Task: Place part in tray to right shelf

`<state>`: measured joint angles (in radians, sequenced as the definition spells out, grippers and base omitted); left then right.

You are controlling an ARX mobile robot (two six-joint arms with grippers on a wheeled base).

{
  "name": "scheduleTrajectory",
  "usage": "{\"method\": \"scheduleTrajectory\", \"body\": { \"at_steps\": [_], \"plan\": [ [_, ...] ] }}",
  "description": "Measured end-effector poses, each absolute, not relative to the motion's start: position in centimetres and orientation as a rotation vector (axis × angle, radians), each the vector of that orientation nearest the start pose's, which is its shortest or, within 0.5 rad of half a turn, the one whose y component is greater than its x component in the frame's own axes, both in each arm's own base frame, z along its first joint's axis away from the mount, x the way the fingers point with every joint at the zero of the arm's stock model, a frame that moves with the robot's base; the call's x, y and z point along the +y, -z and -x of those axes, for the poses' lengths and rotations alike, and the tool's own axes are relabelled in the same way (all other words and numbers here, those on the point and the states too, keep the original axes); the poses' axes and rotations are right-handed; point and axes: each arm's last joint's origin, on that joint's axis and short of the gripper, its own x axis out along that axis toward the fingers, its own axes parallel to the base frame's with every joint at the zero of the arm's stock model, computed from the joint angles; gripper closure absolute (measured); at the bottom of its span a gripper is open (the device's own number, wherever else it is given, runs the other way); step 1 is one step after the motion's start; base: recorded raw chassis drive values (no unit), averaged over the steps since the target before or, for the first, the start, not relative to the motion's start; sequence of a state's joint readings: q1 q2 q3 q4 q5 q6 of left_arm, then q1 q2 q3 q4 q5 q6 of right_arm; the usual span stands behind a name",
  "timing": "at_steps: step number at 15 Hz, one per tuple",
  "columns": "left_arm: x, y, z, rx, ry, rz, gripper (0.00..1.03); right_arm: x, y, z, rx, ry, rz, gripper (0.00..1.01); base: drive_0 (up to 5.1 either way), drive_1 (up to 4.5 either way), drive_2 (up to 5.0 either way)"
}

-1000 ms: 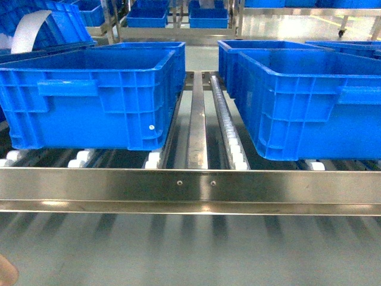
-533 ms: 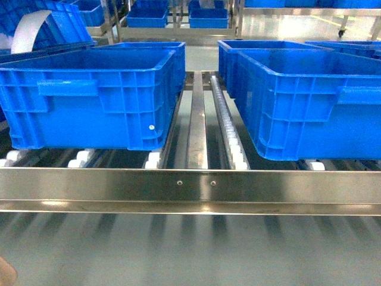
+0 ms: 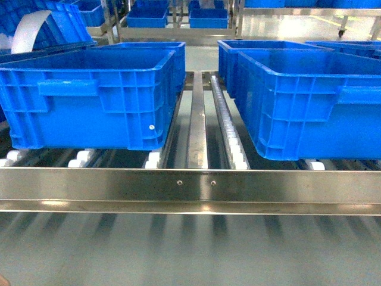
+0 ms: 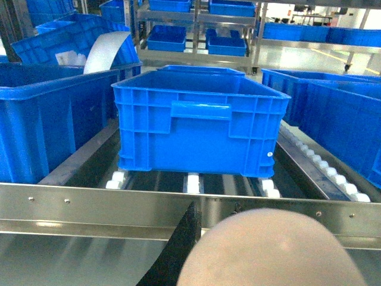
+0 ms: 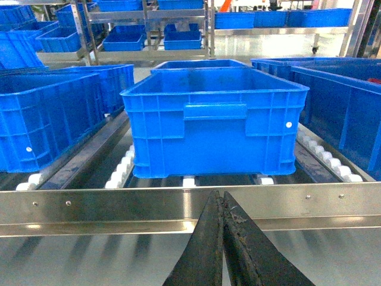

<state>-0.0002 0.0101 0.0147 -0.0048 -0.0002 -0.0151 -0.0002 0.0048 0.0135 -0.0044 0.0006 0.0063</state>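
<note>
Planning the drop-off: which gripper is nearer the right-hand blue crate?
Right. The right gripper, jaws shut, faces the right-hand crate across the front beam; the left gripper faces the left-hand crate.

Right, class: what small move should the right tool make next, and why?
Probably open the right tool: its fingers are pressed together on nothing, just before the shelf's front beam, and the part is at the left tool, so it cannot grasp anything yet.
</note>
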Motion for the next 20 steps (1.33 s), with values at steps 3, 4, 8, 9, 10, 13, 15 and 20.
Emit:
{"method": "scheduleTrajectory", "body": {
  "at_steps": [3, 4, 8, 9, 10, 13, 15, 20],
  "plan": [
    [0.0, -16.69, -9.74, 0.004, 0.0, 0.016, 0.91, 0.0, -16.73, -9.72, -0.004, 0.001, -0.006, 0.99, 0.0, 0.0, 0.0],
    [0.0, -16.69, -9.74, 0.004, 0.0, 0.015, 0.91, 0.0, -16.73, -9.72, -0.004, 0.001, -0.006, 0.99, 0.0, 0.0, 0.0],
    [0.0, -16.69, -9.74, 0.004, 0.0, 0.015, 0.91, 0.0, -16.73, -9.72, -0.004, 0.001, -0.006, 0.46, 0.0, 0.0, 0.0],
    [0.0, -16.69, -9.74, 0.004, 0.0, 0.015, 0.91, 0.0, -16.73, -9.72, -0.004, 0.001, -0.006, 0.33, 0.0, 0.0, 0.0],
    [-0.01, -16.69, -9.74, 0.004, 0.0, 0.015, 0.91, 0.0, -16.73, -9.72, -0.004, 0.001, -0.006, 0.19, 0.0, 0.0, 0.0],
    [0.0, -16.69, -9.74, 0.004, 0.0, 0.015, 0.91, 0.0, -16.73, -9.72, -0.004, 0.001, -0.006, 0.03, 0.0, 0.0, 0.0],
    [0.0, -16.69, -9.74, 0.004, 0.0, 0.015, 0.91, 0.0, -16.73, -9.72, -0.004, 0.001, -0.006, 0.03, 0.0, 0.0, 0.0],
    [0.0, -16.69, -9.74, 0.004, 0.0, 0.015, 0.91, 0.0, -16.73, -9.72, -0.004, 0.001, -0.006, 0.03, 0.0, 0.0, 0.0]
  ]
}}
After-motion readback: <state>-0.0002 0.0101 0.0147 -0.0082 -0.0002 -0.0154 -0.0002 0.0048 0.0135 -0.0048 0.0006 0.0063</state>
